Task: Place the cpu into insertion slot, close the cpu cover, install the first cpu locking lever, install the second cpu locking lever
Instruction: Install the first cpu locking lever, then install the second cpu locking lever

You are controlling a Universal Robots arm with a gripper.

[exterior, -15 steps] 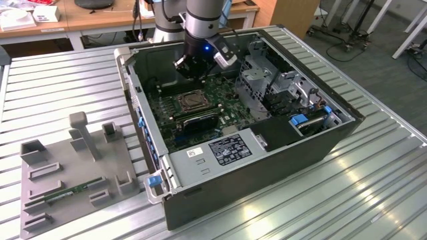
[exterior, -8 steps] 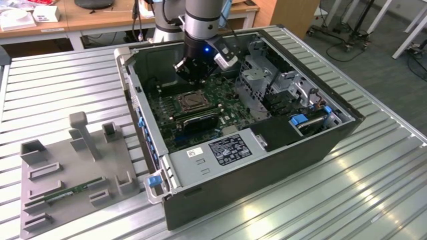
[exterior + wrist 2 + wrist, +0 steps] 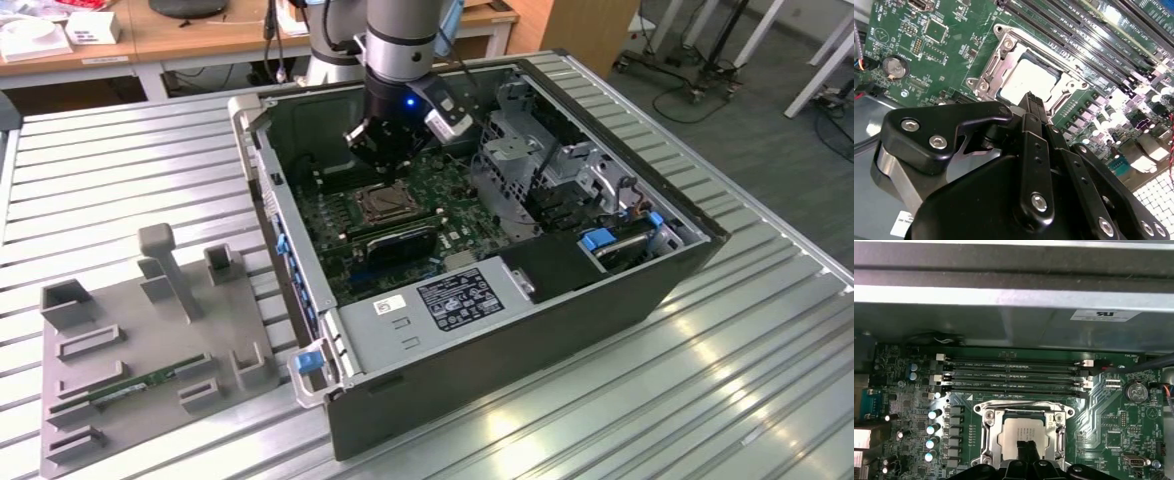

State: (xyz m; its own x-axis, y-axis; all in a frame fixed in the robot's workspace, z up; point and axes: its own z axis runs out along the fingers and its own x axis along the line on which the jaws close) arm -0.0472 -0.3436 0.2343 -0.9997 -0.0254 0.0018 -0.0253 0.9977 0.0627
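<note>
The gripper (image 3: 1035, 102) was positioned inside the open computer case (image 3: 534, 330), directly above the motherboard (image 3: 400, 215). In the second wrist view, the black fingers (image 3: 1031, 130) were pressed together with no visible gap, and nothing was held between them. Their tip hung over the near edge of the cpu (image 3: 1026, 82), and the pictures did not show whether it touched the chip. In the first wrist view, the fingertips (image 3: 1026, 450) overlapped the lower edge of the same chip.

The cpu (image 3: 1021, 435) lay flat in the insertion slot (image 3: 986, 437), with its pale metal face upward. The cpu cover (image 3: 1004, 55) lay flat around the chip as a silvery frame, with the chip face showing through its square cut-out. The state of the locking levers could not be determined.

Four long memory slots (image 3: 1014, 375) ran parallel just beside the socket, on the green board. A row of cylindrical capacitors (image 3: 931, 430) stood on one side of the socket, and a round coin battery (image 3: 1135, 391) sat on the other side.

In the exterior view, the robot arm (image 3: 400, 50) descended into the case from above. The case rested on a ribbed metal table (image 3: 134, 170). A grey fixture tray (image 3: 147, 350) lay right beside the case toward the exterior view's left, and a green memory module (image 3: 140, 385) lay on it.
</note>
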